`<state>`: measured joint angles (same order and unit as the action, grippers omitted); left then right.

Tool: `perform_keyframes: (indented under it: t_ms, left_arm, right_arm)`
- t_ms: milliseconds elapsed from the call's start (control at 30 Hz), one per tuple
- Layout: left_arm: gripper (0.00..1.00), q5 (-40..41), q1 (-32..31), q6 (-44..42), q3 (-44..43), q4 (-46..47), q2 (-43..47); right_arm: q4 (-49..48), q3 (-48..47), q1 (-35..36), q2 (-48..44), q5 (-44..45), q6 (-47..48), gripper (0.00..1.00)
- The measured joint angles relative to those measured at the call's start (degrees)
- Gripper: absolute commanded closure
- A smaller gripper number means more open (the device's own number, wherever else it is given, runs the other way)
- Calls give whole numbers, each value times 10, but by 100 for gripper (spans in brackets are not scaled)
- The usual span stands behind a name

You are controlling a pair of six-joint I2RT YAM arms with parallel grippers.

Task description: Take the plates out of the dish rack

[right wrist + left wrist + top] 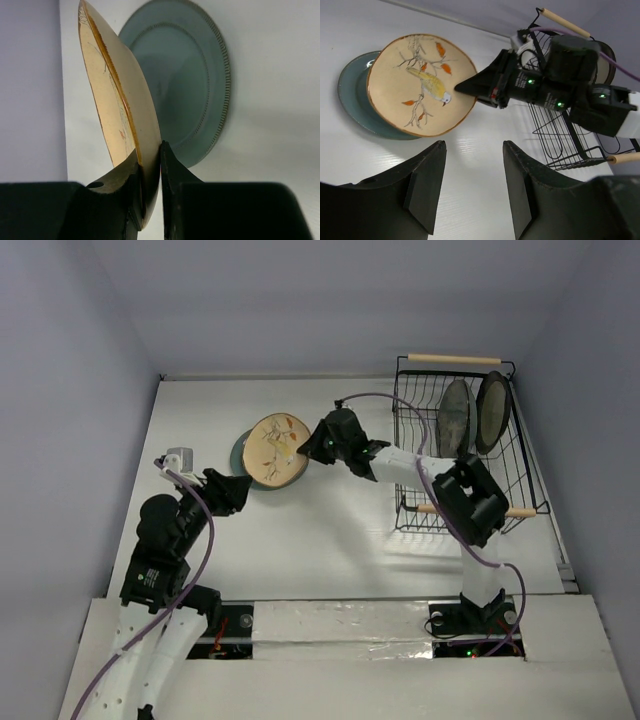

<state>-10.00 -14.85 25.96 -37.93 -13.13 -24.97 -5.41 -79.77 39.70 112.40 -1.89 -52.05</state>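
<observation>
White desk (pixel 330 550) and pale walls frame the scene, with the rack (pixel 412 512) at the far right holding 2 plates upright, a grey one (pixel 455 418) and a darker one (pixel 493 410) just beside it. The right arm (pixel 400 462) reaches left across the desk, and the right jaws are clamped on the near rim of the tan bird plate (pixel 420 85). That plate hangs tilted over the teal plate (pixel 350 95), which lies flat on the desk; whether its far edge already touches the teal one cannot be told. The left arm (pixel 170 530) waits nearby, the left jaws apart and empty, low above the desk.

The step in hand looks like stacking the tan plate on the teal one. It would go best if the plate is levelled while it comes down, the far edge meeting first, so it settles centred rather than overhanging toward the rack. Opening the right jaws only once the plate rests fully, then drawing straight back along the desk, should avoid dragging the stack.
</observation>
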Motion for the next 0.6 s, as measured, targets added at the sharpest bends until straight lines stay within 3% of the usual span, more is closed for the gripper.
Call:
perform_keyframes:
  t_ms: [133, 333, 533, 567, 600]
  left_arm:
    - [53, 2, 1, 0, 0, 0, 3]
    - [53, 2, 1, 0, 0, 0, 4]
    - [53, 2, 2, 0, 0, 0, 4]
    - [53, 2, 2, 0, 0, 0, 4]
    - [53, 2, 2, 0, 0, 0, 4]
  right_arm:
    - [-15, -18, 8, 49, -3, -25, 95]
    - [-32, -37, 9, 96, -5, -57, 79]
    - [-57, -56, 9, 111, -11, -75, 48]
    - [-59, -58, 9, 111, -12, -72, 36]
    - [-61, -59, 9, 111, -12, -69, 31]
